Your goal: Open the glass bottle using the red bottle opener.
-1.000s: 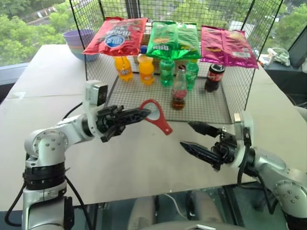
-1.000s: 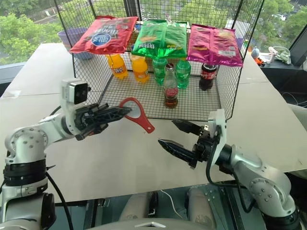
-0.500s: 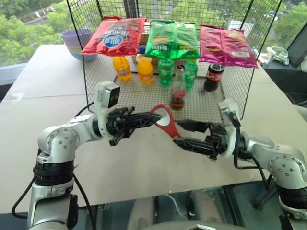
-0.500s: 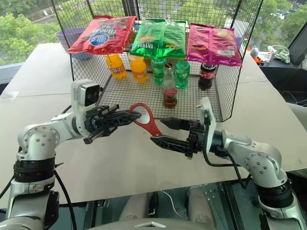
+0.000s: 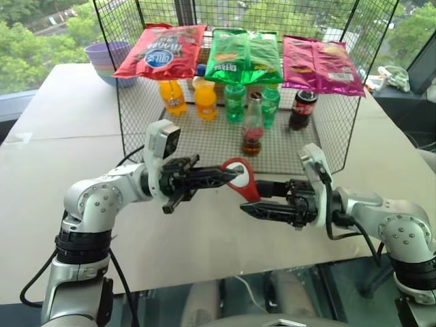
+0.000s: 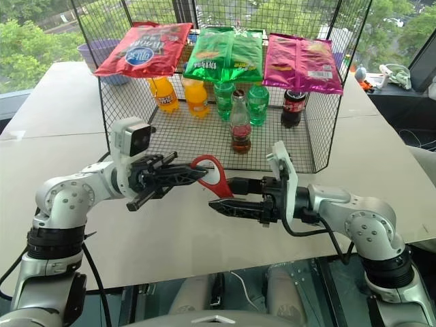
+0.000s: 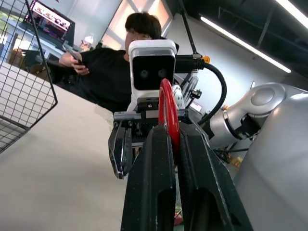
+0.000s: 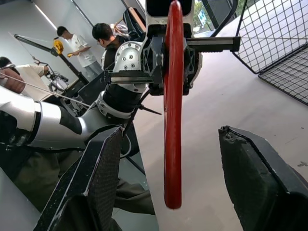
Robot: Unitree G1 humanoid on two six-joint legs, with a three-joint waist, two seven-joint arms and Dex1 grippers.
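- Since a second ago the right gripper (image 5: 257, 197) has swung in from the lower right; its parted jaws now flank the handle of the red bottle opener (image 5: 241, 178), not clenched on it.
- The left gripper (image 5: 228, 175) has stayed clamped on the opener's ring at frame centre.
- The wire basket (image 5: 310, 160) holds the glass bottle (image 5: 253, 127), upright at upper centre, among orange, green and cola bottles; chip bags lie across its top, their writing unreadable.

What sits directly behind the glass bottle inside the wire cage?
Behind the glass bottle stand two green bottles, with two orange drink bottles to their left. The chip bags lying on the cage's top cover their caps, and the glass bottle hides part of one green bottle.
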